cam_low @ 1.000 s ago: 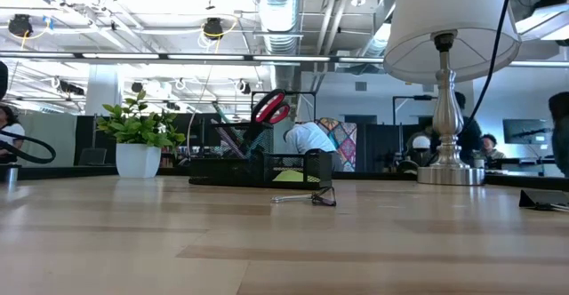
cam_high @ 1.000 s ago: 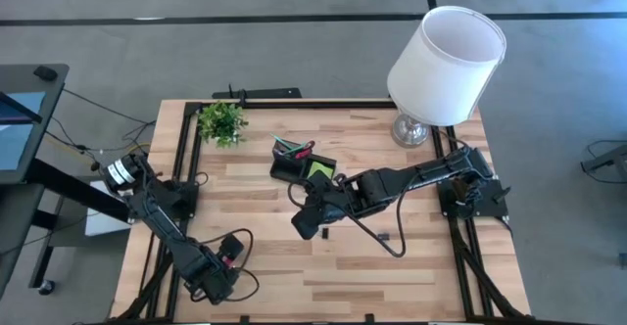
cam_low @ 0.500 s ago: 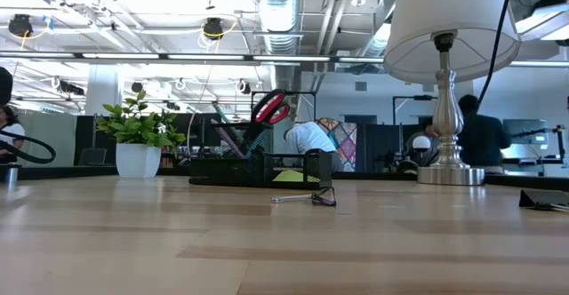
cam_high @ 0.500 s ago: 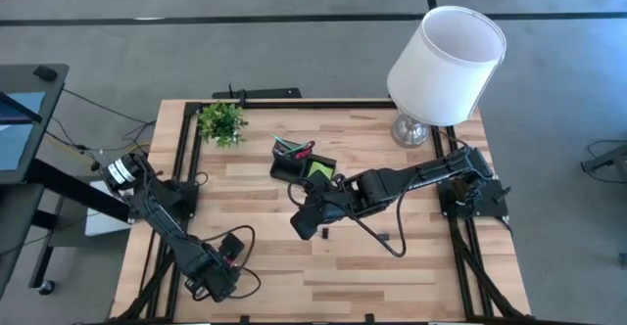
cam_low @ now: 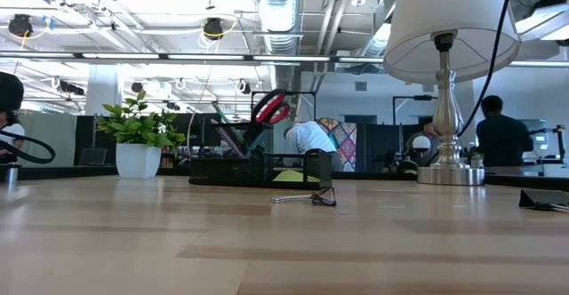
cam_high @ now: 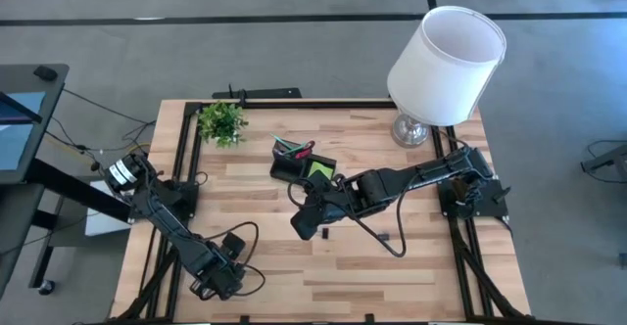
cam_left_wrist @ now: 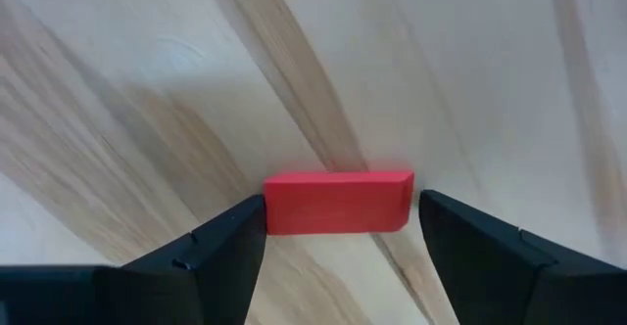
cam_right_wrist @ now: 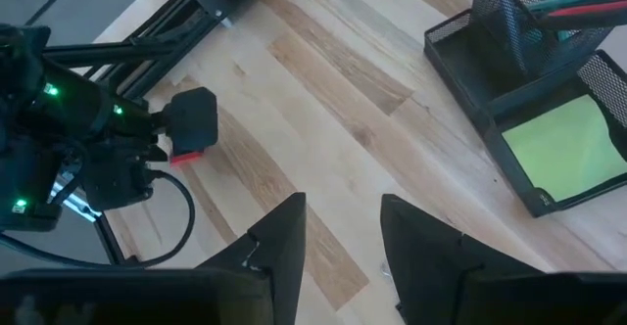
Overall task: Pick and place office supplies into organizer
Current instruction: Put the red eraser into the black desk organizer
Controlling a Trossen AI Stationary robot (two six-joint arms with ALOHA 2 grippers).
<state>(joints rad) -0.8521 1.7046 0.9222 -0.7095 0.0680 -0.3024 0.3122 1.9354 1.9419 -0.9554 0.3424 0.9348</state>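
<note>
The red eraser (cam_left_wrist: 338, 204) lies flat on the wood near the table's near-left corner, also showing in the right wrist view (cam_right_wrist: 183, 155). My left gripper (cam_left_wrist: 340, 217) is open, with one finger standing at each short end of the eraser. My right gripper (cam_right_wrist: 343, 242) is open and holds nothing. It hovers over mid-table (cam_high: 309, 222), just on the near side of the black organizer (cam_high: 297, 163). The lime-green sticky-note pad (cam_right_wrist: 563, 149) lies in the organizer's low section. Pens and the red-handled scissors (cam_low: 269, 108) stand in the pen compartment. Small black clips (cam_high: 385, 237) lie on the table. My left gripper comes at the eraser from above, its fingers (cam_left_wrist: 230, 242) standing across the eraser's length, one at each short end (cam_left_wrist: 274, 206). The gaps are hairline, so I cannot tell whether either finger touches. The eraser rests flat on the table.
The white-shaded lamp (cam_high: 446, 66) stands at the far right corner. The small potted plant (cam_high: 222, 121) stands at the far left. Another clip (cam_low: 322, 197) lies near the organizer. Bare wood stretches between the two grippers. People move in the room behind.
My left gripper has shifted slightly toward the table's near-right, over the eraser. A person in the room behind has walked to the right. My right arm has kept still.
</note>
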